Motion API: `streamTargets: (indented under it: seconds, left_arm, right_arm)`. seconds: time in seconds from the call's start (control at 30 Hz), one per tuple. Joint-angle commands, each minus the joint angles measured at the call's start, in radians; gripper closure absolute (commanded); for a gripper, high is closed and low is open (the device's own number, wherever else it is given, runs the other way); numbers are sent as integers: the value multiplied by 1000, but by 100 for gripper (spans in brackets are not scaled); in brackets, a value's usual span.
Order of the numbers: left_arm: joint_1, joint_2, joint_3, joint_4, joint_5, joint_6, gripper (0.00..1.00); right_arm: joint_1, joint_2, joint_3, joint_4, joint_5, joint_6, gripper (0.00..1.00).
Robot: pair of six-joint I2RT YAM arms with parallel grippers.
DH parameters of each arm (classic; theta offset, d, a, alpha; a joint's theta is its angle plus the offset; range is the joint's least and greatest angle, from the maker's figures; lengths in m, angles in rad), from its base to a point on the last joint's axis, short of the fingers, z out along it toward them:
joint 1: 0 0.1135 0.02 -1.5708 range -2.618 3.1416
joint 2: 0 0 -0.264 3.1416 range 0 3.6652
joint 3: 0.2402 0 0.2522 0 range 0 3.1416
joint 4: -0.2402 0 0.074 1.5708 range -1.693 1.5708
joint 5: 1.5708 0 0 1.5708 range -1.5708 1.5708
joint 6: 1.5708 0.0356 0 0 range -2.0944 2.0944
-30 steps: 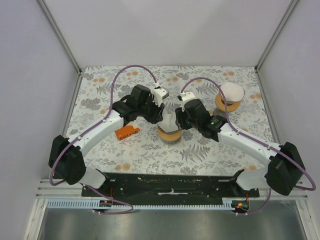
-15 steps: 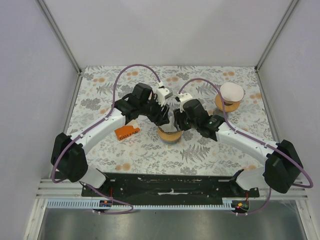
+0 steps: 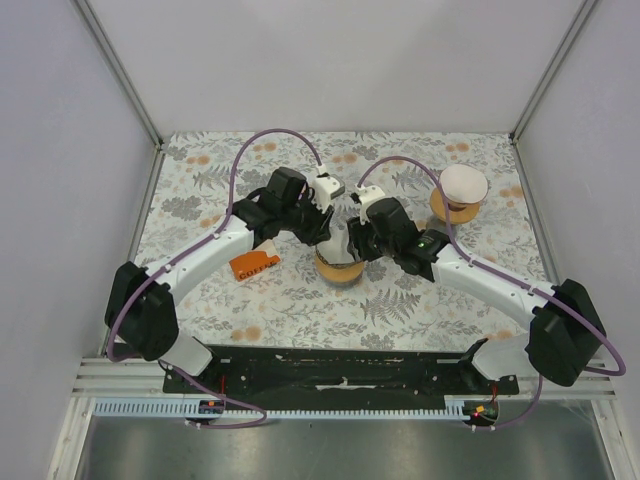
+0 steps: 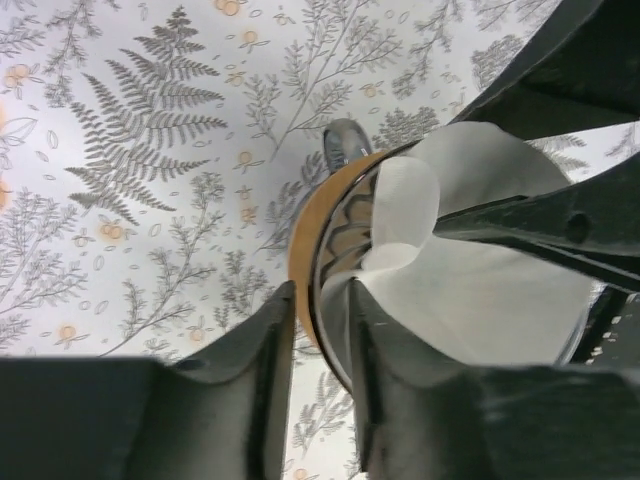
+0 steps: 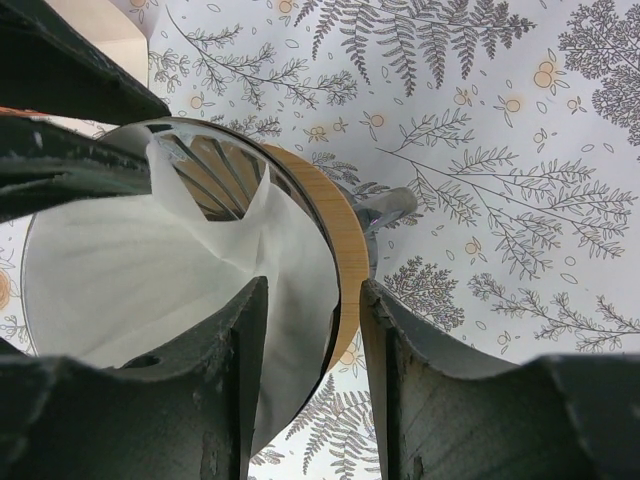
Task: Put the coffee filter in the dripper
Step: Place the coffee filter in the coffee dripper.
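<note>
Left gripper [image 4: 322, 300] jaws stand narrow, pinching the dripper [image 4: 305, 235] rim. Right gripper [image 5: 313, 295] does the same on the opposite rim, inner finger against the paper. Coffee filter [image 4: 480, 290] sits inside dripper, mid table [image 3: 300, 300], creased, one fold off the ribs. Mostly done; what's left looks like seating it flat and releasing.

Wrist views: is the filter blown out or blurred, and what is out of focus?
Left wrist: filter bright but its folds read; the near fingers are soft and dark. Right wrist: filter shaded in its creases, dripper ribs sharp, fingers fairly sharp. Top view: even light, no glare.
</note>
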Motion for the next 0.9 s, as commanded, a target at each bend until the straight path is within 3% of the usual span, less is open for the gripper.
streamTargets:
  seconds: [0.0,0.07,0.17,0.33,0.4,0.47,0.57,0.77,0.87]
  left_arm:
    - [1,-19,-5,24,-71,55,75]
    - [1,-25,-8,16,-80,58,88]
    - [1,-34,-4,5,-88,64,98]
    - [1,-36,19,-22,-117,93,98]
    - [1,-40,16,-27,-91,102,98]
    - [-4,-39,12,-27,-69,102,98]
    - [-15,-37,-1,-26,-53,93,98]
    - [-16,-37,-13,-25,-51,75,98]
    - [-16,-31,-11,-25,-53,79,98]
  right_arm:
    - [-15,-13,-23,31,-2,7,52]
    - [-21,-21,-31,31,-3,10,55]
    - [-28,-30,-36,32,-12,5,59]
    - [-47,-44,-57,32,-32,-1,66]
    - [-55,-50,-62,51,-77,-19,60]
    - [-58,-50,-51,65,-144,-62,46]
    - [-59,-37,-14,63,-195,-139,35]
    - [-98,-28,41,69,-342,-286,20]
    - [-99,2,69,86,-396,-341,18]
